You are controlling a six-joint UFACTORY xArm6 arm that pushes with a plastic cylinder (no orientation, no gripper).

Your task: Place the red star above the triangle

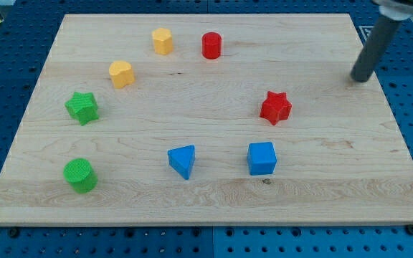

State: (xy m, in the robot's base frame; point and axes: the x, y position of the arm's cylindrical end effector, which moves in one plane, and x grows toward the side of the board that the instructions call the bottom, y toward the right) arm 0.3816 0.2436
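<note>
Our red star (275, 107) lies flat on the desk (214, 201), no long axis, up-right of the blue triangle (183, 160). Our tip (361, 78), holding nothing, stands well right of it, pointing straight down.

The straight dark rod (373, 46) is seen tilted, descending from one o'clock toward seven o'clock at the view's upper right; my tip (361, 78) is set down there.

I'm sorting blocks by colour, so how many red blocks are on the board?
2. The red star-shaped block sits at the view's right, and the red cylinder block sits near the view's top centre. None appears hidden.
</note>
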